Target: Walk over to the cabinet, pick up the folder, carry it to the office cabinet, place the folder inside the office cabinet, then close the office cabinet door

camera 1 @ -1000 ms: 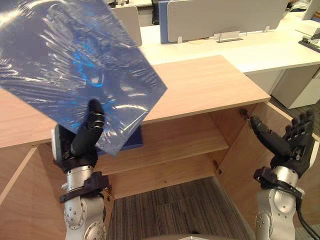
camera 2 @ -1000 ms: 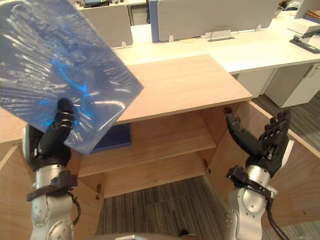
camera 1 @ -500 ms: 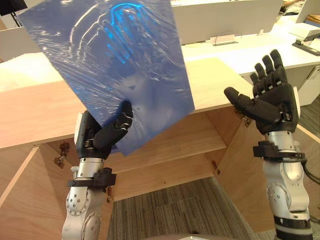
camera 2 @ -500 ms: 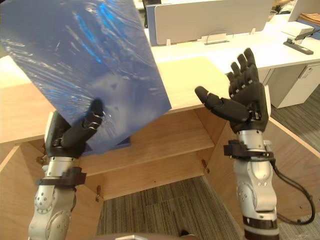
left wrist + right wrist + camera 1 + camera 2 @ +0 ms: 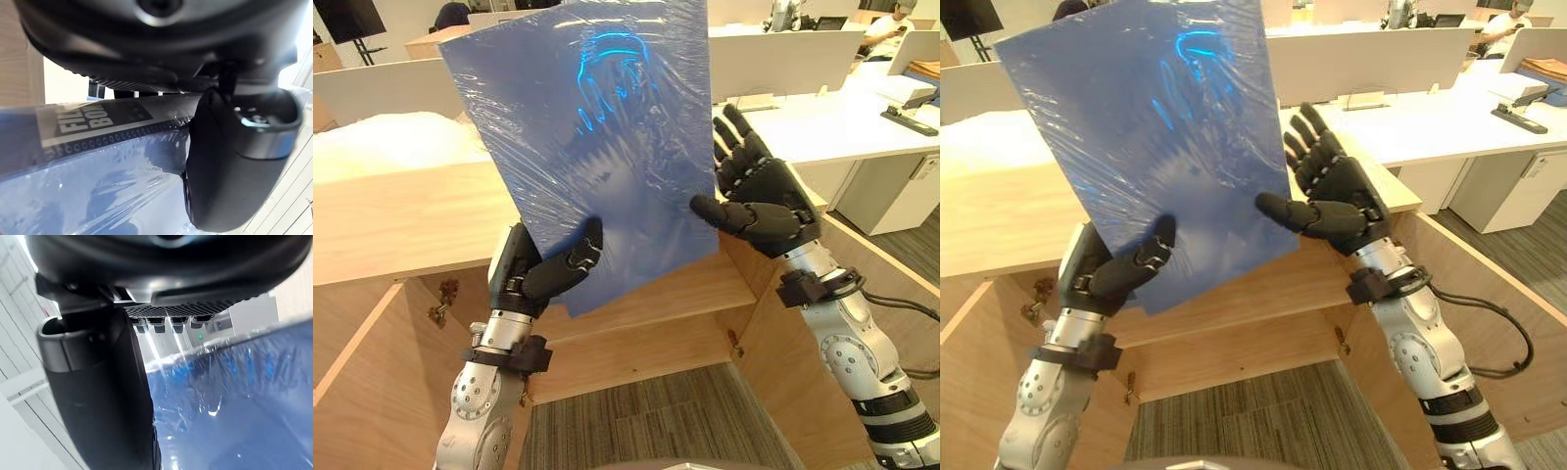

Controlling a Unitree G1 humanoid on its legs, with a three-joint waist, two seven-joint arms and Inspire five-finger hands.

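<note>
The blue folder (image 5: 597, 147), wrapped in shiny clear film, stands almost upright in front of the open wooden office cabinet (image 5: 401, 225). My left hand (image 5: 543, 274) is shut on its lower corner, thumb on the near face; the left wrist view has the thumb (image 5: 234, 161) pressed on the folder (image 5: 98, 186). My right hand (image 5: 764, 196) is open at the folder's right edge, fingers straight and thumb reaching onto the near face. In the right wrist view the folder (image 5: 234, 406) lies just past the thumb (image 5: 102, 396).
Both cabinet doors hang open, left door (image 5: 352, 392) and right door (image 5: 871, 294). A shelf (image 5: 705, 284) runs across inside, behind the folder. White desks with partitions (image 5: 842, 108) stand behind the cabinet, and a white drawer unit (image 5: 891, 186) at the right. Grey carpet (image 5: 646, 421) lies below.
The folder has swung from a slant over the left side to nearly upright at the centre. My right hand rose from low by the right door to the folder's right edge.
</note>
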